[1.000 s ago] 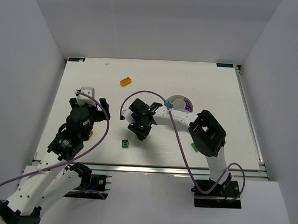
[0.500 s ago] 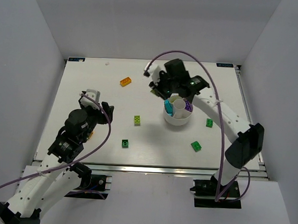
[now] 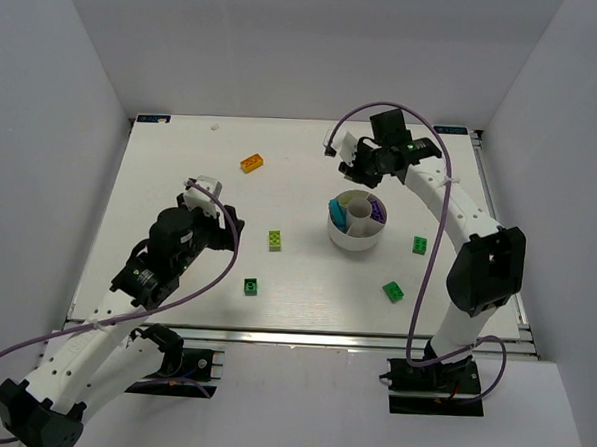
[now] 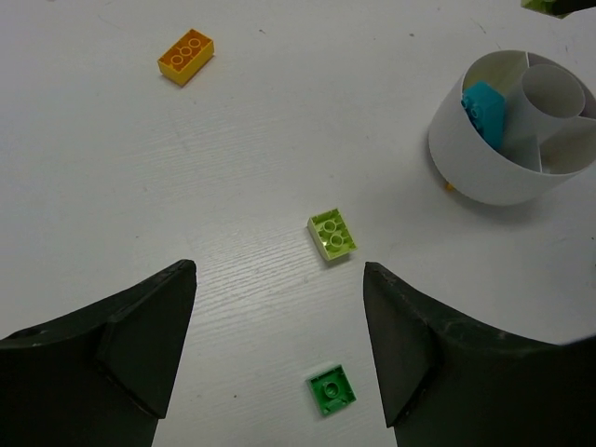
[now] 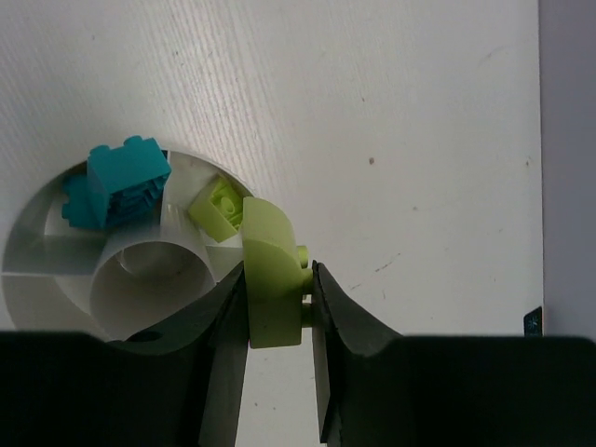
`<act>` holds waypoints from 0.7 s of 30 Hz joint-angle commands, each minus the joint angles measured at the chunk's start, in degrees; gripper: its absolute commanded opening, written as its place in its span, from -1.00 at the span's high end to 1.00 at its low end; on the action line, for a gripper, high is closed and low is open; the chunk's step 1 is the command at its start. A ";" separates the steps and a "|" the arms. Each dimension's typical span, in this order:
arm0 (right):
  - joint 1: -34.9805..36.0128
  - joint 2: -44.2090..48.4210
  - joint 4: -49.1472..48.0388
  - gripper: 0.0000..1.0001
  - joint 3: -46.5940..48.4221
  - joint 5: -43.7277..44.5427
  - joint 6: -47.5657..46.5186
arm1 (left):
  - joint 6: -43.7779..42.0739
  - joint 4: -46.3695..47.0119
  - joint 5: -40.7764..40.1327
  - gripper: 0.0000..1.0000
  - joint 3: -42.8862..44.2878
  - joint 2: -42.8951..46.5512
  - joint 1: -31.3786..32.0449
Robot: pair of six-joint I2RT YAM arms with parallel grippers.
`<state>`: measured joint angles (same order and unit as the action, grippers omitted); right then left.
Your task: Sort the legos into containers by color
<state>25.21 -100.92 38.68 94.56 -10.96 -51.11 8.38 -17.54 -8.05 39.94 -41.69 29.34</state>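
Observation:
The round white dish [image 3: 348,242] stands right of the table's middle. It holds a cyan brick [image 3: 337,203] and a purple brick [image 3: 377,210]. My right gripper [image 3: 353,169] hovers just behind the dish, shut on a lime green brick [image 5: 272,279]. In the right wrist view this brick hangs over the dish's rim [image 5: 37,220], beside a lime brick [image 5: 219,207] and the cyan brick [image 5: 116,177] lying inside. My left gripper [image 3: 224,226] is open and empty above the table, left of the dish. A lime brick [image 4: 332,233] and a dark green brick [image 4: 332,390] lie below it.
An orange brick [image 3: 252,163] lies at the back left. Two green bricks [image 3: 420,245] [image 3: 393,291] lie right and front right of the dish. White walls enclose the table on three sides. The right arm arches over the table's right side.
My right arm swung from the table's middle to the far side of the dish, carrying the lime brick. My left gripper shifted slightly right and forward.

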 commanded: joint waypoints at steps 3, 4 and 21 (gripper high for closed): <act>-1.92 -4.44 7.98 1.00 7.29 -8.63 -15.05 | -0.47 0.14 1.90 -0.65 1.01 -0.93 -0.25; -2.09 -5.07 9.73 1.00 8.00 -9.16 -16.20 | -0.56 0.14 1.90 -0.65 1.01 -0.76 -0.25; -3.59 -15.53 23.20 1.00 18.29 -9.34 -29.13 | -0.82 -0.04 1.64 -0.67 1.01 -1.02 -0.25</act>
<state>22.02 -116.20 57.06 110.21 -19.77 -72.07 7.92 -17.56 -7.01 39.94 -42.94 29.34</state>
